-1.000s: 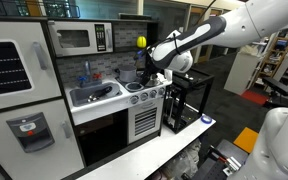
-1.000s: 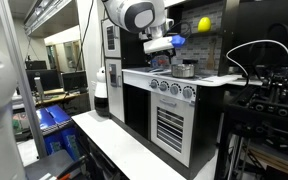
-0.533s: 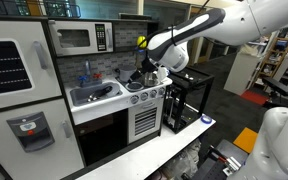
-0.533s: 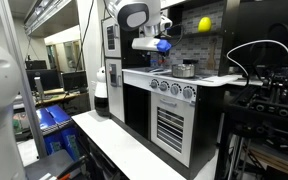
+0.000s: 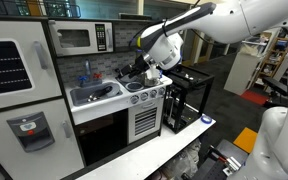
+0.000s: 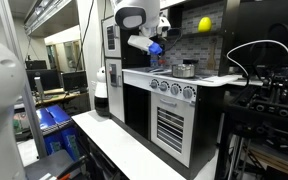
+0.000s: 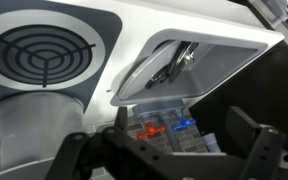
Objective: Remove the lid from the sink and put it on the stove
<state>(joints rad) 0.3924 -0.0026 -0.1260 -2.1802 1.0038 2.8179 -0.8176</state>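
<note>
- My gripper [image 5: 138, 69] hangs in the air above the white play-kitchen counter, about over the border between the small toy stove with dark ringed burners [image 5: 144, 90] and the light grey rectangular sink [image 5: 84, 102]. It touches nothing.
- In the wrist view its two dark fingers [image 7: 267, 150] are spread wide apart with nothing between them, so I am ready to take something and I carry nothing.
- The small light grey flattish lid [image 5: 103, 92] lies inside the sink basin, low between the walls. Its handle I cannot make out.
- I judge that this is the approach: the basin walls leave only a way in from above, so I must go down.
- The shiny silver pot [image 6: 185, 69] stands on the stove side, so the lid will need a free burner. One round burner [image 7: 46, 55] looks bare.
</note>
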